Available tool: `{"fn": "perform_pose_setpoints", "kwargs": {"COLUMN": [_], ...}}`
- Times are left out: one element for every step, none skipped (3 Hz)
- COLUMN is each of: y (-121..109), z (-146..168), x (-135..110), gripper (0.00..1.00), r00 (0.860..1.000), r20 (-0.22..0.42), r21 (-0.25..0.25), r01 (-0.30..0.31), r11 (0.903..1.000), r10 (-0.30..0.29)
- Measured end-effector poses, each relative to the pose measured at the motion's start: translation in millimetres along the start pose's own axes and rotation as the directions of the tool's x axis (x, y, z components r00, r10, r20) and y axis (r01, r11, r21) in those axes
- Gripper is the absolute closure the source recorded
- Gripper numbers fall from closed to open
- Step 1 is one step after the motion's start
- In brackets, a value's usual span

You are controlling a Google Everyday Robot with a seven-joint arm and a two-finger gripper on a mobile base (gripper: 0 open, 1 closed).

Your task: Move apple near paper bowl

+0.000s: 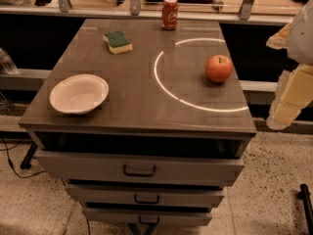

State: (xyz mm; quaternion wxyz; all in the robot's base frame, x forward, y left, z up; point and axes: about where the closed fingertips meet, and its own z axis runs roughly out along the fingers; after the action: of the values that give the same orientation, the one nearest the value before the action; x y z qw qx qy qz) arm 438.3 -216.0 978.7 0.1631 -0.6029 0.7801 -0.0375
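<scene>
Nearest the camera, three drawers stand stepped out from the front of the cabinet (142,109): the top drawer (98,166), the middle drawer (98,194) below it and the bottom drawer (102,214) lowest, each with a dark handle at its middle. A speckled floor (39,199) lies around the base.

On the grey top, the paper bowl (79,94) sits closest, near the front left corner. It stands upright with its mouth facing up. It is round, so no long axis shows.

Farther back and well to the right, the apple (218,68) rests on the top near the right edge, well apart from the bowl. Its dark stem points up and leans a little to the right. It too is round, with no long axis to name. It lies inside a bright ring of light (164,86) reflected on the surface.

The gripper (288,99) hangs off the cabinet's right side, beyond the edge and apart from the apple, holding nothing visible. It is open.

Farther still, a green-topped yellow sponge (117,41) lies flat on the back left part, its long side running from far left to near right. A red soda can (169,12) stands upright at the back edge, near the middle. Behind it runs a pale rail (88,11).
</scene>
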Motion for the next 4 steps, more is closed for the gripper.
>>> {"fn": "perform_pose_setpoints", "kwargs": {"y": [0,-19,-55,-118], "z": [0,12,34,87], "x": [0,0,0,-22], "gripper": [0.00,0.00,0.00,0.00], "r00": [1.000,1.000,0.997,0.972], "r20": [0.001,0.014,0.078,0.229], "r21": [0.001,0.017,0.044,0.071], "r01": [0.000,0.001,-0.027,-0.075], "r11": [1.0000,0.9999,0.9987,0.9946], "r10": [0.000,-0.001,0.023,0.057]}}
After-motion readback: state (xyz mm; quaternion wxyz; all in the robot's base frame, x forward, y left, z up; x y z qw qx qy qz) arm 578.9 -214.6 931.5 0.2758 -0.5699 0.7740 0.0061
